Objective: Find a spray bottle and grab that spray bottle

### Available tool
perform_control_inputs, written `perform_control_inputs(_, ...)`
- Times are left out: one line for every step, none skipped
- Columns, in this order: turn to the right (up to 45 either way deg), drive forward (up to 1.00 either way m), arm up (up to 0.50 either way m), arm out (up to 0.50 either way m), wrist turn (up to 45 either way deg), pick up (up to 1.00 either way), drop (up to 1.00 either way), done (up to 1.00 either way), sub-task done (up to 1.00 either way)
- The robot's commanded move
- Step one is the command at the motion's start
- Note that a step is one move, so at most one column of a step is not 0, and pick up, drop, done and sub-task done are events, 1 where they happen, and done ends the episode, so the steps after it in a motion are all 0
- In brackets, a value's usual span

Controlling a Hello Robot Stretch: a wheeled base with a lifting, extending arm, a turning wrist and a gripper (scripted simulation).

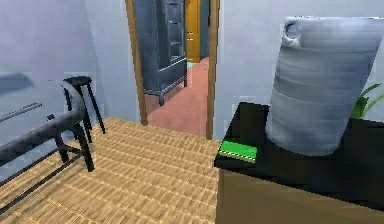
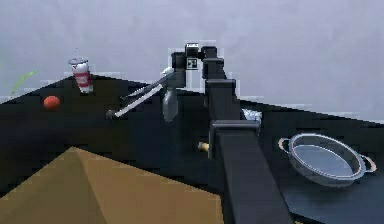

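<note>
A small white lidded cup with a red band stands upright at the far left of the dark tabletop [image 2: 60,140] in the arm side view. The dark arm [image 2: 235,140] rises from the bottom edge and reaches over this tabletop. My gripper [image 2: 122,106] points its thin fingers [image 2: 140,97] down and left, ending to the right of the cup and short of it. A grey shape [image 2: 169,104] sits just under the gripper's body. With the tabletop behind the fingers, I cannot tell whether the gripper holds anything.
A red ball-like thing [image 2: 51,102] lies near the cup, a grey pan [image 2: 322,158] at the right, a brown box [image 2: 90,190] at the bottom left. The forward view has a big grey jug [image 1: 322,80] and a green item [image 1: 238,152] on a dark counter [image 1: 300,175], a doorway [image 1: 175,70], a stool [image 1: 85,100] and a bench [image 1: 40,140].
</note>
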Motion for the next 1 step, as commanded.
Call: perform_control_inputs(0.0, 0.0, 0.0, 0.0, 45.0, 0.0, 0.0, 0.0, 0.0)
